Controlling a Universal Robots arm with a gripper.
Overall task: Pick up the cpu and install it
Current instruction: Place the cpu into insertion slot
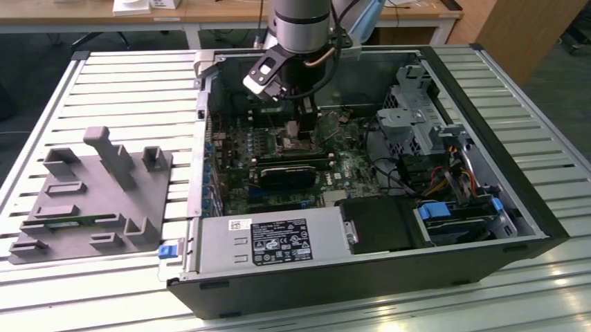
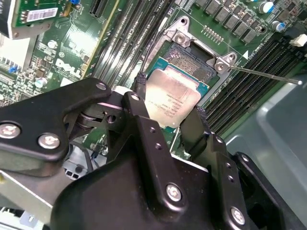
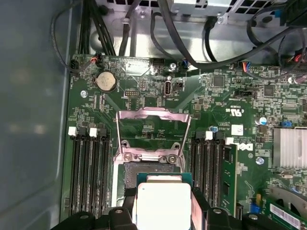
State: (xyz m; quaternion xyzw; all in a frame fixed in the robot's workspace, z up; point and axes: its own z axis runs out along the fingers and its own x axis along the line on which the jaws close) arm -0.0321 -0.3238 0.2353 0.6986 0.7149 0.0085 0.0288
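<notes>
Fixture lies on the table at the exterior view's left, case to its right, where my gripper, clenched on two edges of the cpu, holds it over the open socket on the motherboard.

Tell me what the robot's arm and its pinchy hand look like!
The arm is a fat, round, silvery-grey tube with a dark ring around it. The gripper is black, built from flat bars joined by shiny silver screws, and it ends in two slim black fingers. A thin brownish cable loops beside the wrist.
</notes>
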